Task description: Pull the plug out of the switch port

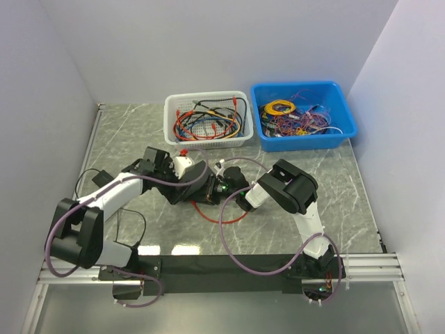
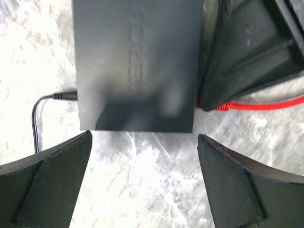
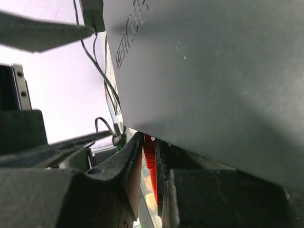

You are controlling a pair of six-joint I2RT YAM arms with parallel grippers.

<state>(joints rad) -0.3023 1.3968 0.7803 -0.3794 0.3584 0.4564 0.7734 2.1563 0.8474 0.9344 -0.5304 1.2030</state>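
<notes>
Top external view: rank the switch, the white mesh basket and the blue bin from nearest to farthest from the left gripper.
Measured from the left gripper:
1. switch: mid-table, right at the open fingertips.
2. white mesh basket: beyond the gripper, at the far edge of the table.
3. blue bin: also at the far edge, further to the right.

Light and picture quality: bright, even, from overhead.
Top view sharp, with soft shadows on the table (image 1: 132, 132). Left wrist: table glares near-white, switch (image 2: 137, 57) slightly blurred, lettering smeared, shadow over its near edge. Right wrist: switch dim grey, foreground dark and unfocused, plug (image 3: 149, 166) a red sliver in shadow, wall (image 3: 61, 90) washed out.
</notes>
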